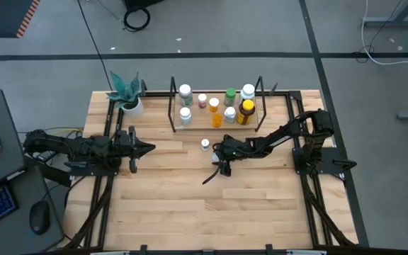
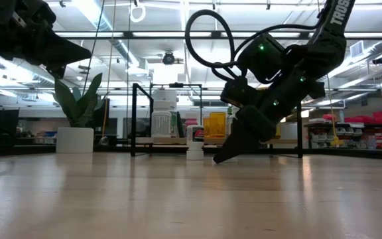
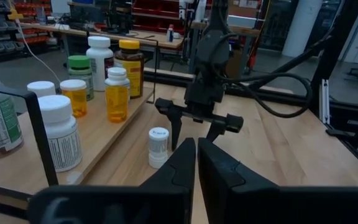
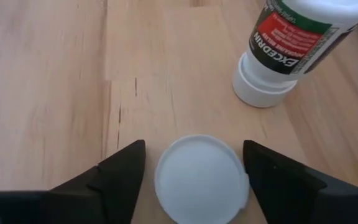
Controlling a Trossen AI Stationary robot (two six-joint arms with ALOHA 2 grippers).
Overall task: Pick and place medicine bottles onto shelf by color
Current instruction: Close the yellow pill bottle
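Over the table's left side, my left gripper (image 1: pixel 149 148) hovers clenched, holding nothing. Near the middle, 1 small white bottle (image 1: pixel 205 144) stands before the shelf (image 1: pixel 197 126); my right gripper (image 1: pixel 222 168) sits released beside it.

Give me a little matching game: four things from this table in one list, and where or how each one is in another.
1. left pincer
2. right pincer
3. amber bottle
4. plant pot

A. on the shelf
B. open, by the small white bottle
C. corner of the table, beside the shelf
D. shut, above the table's left side

Pairs: 1-D, 2-B, 3-A, 4-C
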